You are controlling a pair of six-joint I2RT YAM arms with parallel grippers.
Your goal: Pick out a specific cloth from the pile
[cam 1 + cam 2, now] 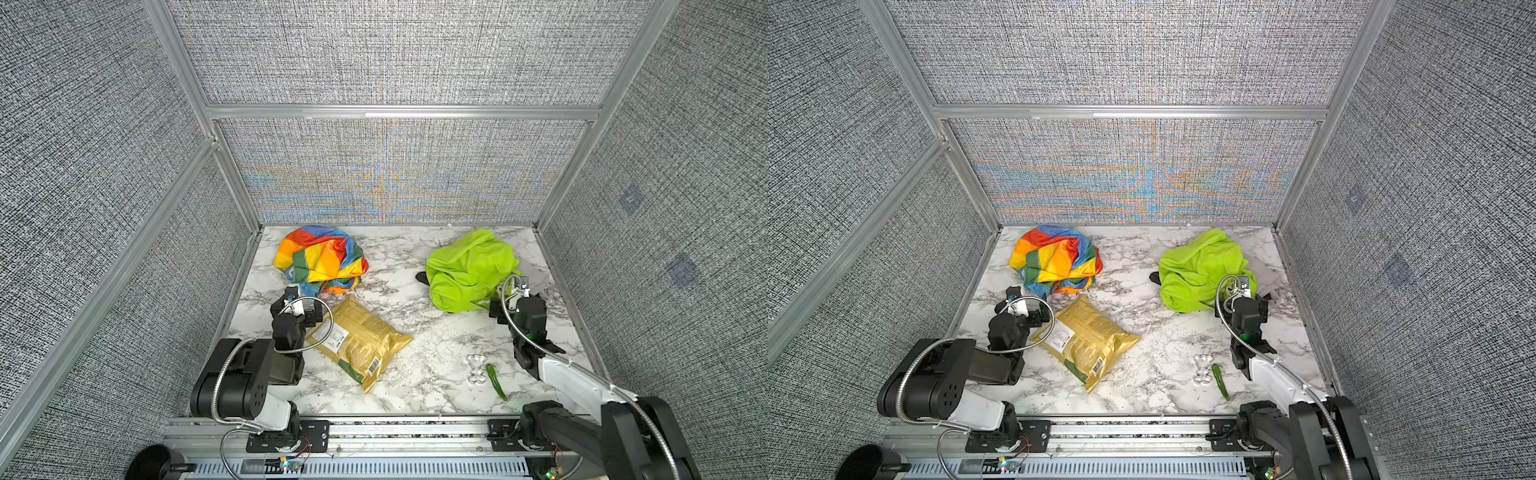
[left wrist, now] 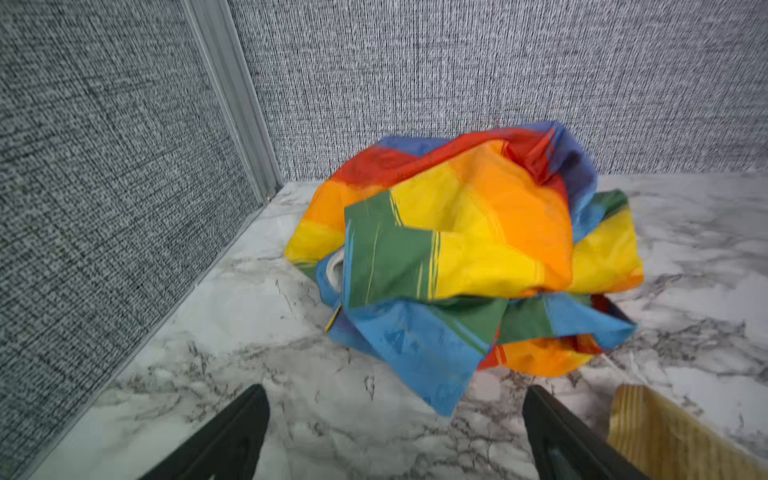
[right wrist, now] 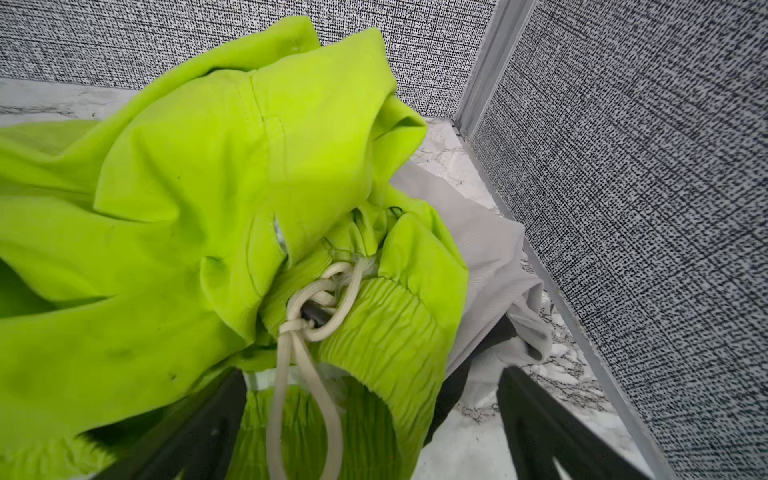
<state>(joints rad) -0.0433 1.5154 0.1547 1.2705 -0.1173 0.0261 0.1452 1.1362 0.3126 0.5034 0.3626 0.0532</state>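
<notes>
The cloth (image 1: 322, 259) (image 1: 1057, 259), a crumpled shiny rainbow patchwork, lies alone at the back left, apart from the pile. In the left wrist view the cloth (image 2: 457, 249) sits just ahead of my open left gripper (image 2: 395, 392), whose jaws are empty over bare marble. The pile (image 1: 469, 270) (image 1: 1200, 270) at the back right shows lime green on top, grey cloth (image 3: 490, 257) beneath and a dark edge (image 1: 422, 277). My right gripper (image 3: 372, 374) stands open at the pile's near side, its jaws straddling the green elastic hem and white drawstring (image 3: 299, 365).
A gold snack bag (image 1: 359, 336) lies beside the left gripper (image 1: 299, 293), close in front of the rainbow cloth. A clear bear-shaped piece (image 1: 476, 368) and a green pepper (image 1: 496, 382) lie near the right arm. Fabric walls enclose the marble table (image 1: 395, 266) on three sides.
</notes>
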